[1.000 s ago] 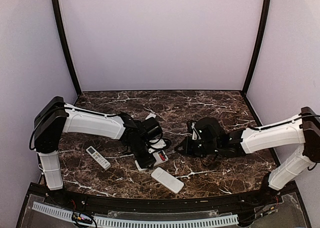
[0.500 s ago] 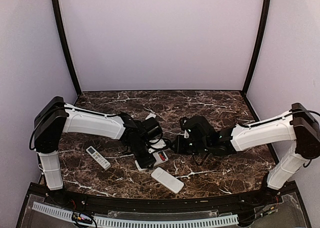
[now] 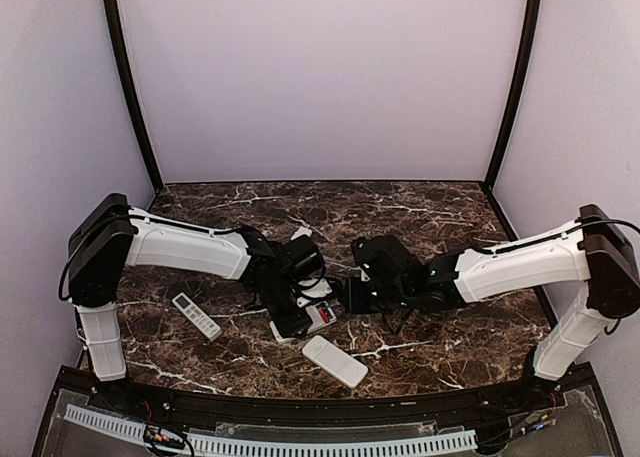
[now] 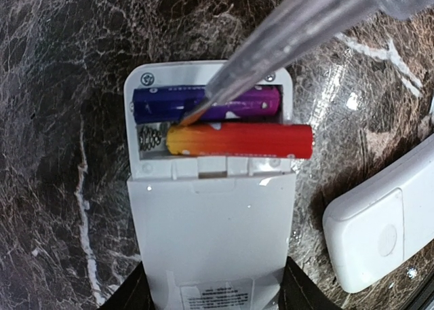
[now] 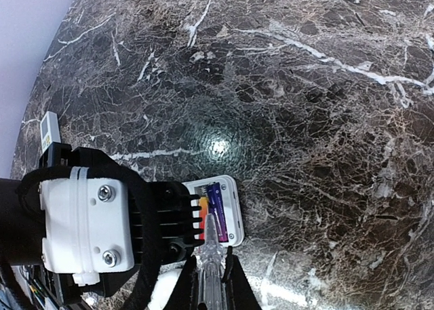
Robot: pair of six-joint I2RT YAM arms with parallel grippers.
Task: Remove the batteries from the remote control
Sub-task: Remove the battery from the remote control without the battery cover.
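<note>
- A slim white plastic remote with rows of small buttons point(image 3: 196, 315) lies well to the left of the open remote. It rests flat on the dark brown marble-patterned tabletop point(image 3: 430, 217).
- The left gripper point(image 4: 211, 291) clamps the open remote, its dark fingers pressed against the two long sides of the body.
- The white plastic remote control point(image 4: 210, 222) lies back-up with its cover off, so the battery compartment at its far end is exposed.
- A blue-purple cylindrical battery point(image 4: 163, 101) sits seated in the outer slot of that compartment.
- An orange-red cylindrical battery point(image 4: 251, 140) lies in the slot beside it. It has slid off the bare coil spring, and its other end pokes past the compartment's side wall.
- The right gripper point(image 5: 209, 232) has a clear plastic tool with a sharp point held between its dark fingers. That point rests at the spring-side end of the orange-red battery, where the two cells meet.
- A plain white rounded-oblong plastic casing point(image 3: 335, 360) lies just to the right of the open remote, toward the arm bases, apart from it.
</note>
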